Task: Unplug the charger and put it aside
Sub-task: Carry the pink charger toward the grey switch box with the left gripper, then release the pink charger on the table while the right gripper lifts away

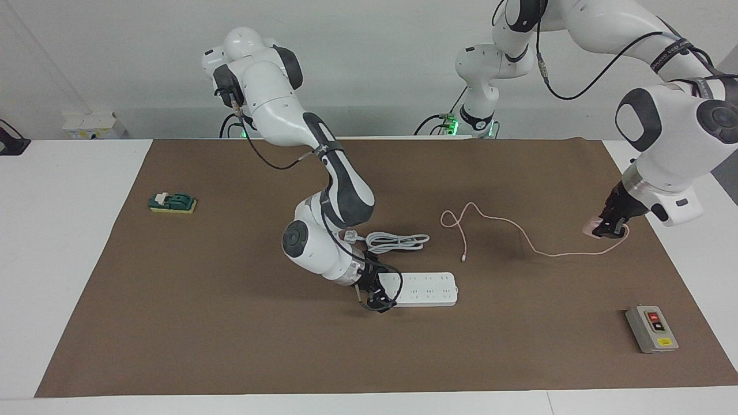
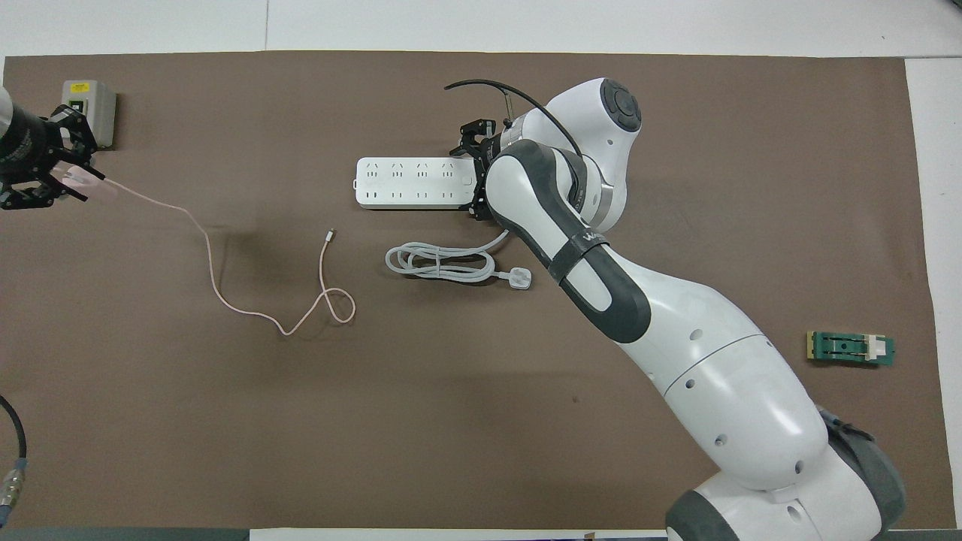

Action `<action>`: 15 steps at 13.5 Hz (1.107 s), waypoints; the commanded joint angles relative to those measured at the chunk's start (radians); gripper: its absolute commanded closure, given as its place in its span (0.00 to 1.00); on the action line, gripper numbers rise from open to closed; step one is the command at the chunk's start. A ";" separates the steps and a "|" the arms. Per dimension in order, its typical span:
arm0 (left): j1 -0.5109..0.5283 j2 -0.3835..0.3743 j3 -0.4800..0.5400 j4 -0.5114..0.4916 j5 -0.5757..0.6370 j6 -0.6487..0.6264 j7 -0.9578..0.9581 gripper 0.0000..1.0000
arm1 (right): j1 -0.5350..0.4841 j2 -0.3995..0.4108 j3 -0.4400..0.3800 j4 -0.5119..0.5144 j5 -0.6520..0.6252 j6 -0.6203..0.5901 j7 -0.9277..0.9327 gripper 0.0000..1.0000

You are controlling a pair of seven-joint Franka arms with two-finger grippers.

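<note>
The pale pink charger (image 1: 590, 228) is held well above the mat toward the left arm's end, unplugged and apart from the power strip. My left gripper (image 1: 611, 227) is shut on it; in the overhead view the charger (image 2: 77, 179) shows between the gripper's (image 2: 64, 174) fingers. Its thin pink cable (image 1: 519, 233) trails loosely across the mat (image 2: 214, 285) to a free end. My right gripper (image 1: 375, 295) is open at the end of the white power strip (image 1: 429, 288), its jaws straddling the strip's end (image 2: 409, 182) in the overhead view (image 2: 473, 179).
The strip's thick white cord (image 1: 398, 241) lies coiled just nearer to the robots than the strip. A grey switch box (image 1: 651, 328) stands farther from the robots than the left gripper. A green and yellow block (image 1: 173, 203) lies toward the right arm's end.
</note>
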 commanded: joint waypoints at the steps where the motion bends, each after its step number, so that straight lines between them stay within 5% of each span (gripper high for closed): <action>1: 0.025 -0.043 -0.013 -0.051 -0.007 0.010 0.110 0.98 | -0.010 -0.113 -0.014 -0.076 -0.009 -0.018 -0.010 0.00; 2: 0.028 -0.046 -0.013 -0.054 -0.008 -0.002 0.113 0.63 | -0.015 -0.158 -0.020 -0.102 -0.012 -0.049 -0.010 0.00; 3: 0.036 -0.048 -0.013 -0.056 -0.010 -0.003 0.127 0.01 | -0.015 -0.196 -0.048 -0.110 -0.015 -0.099 -0.010 0.00; 7: 0.025 -0.080 -0.017 -0.053 -0.014 -0.039 0.381 0.00 | -0.015 -0.325 -0.135 -0.109 -0.060 -0.305 -0.030 0.00; 15: -0.013 -0.122 -0.034 -0.042 -0.013 -0.088 0.585 0.00 | -0.144 -0.494 -0.137 -0.110 -0.287 -0.561 -0.359 0.00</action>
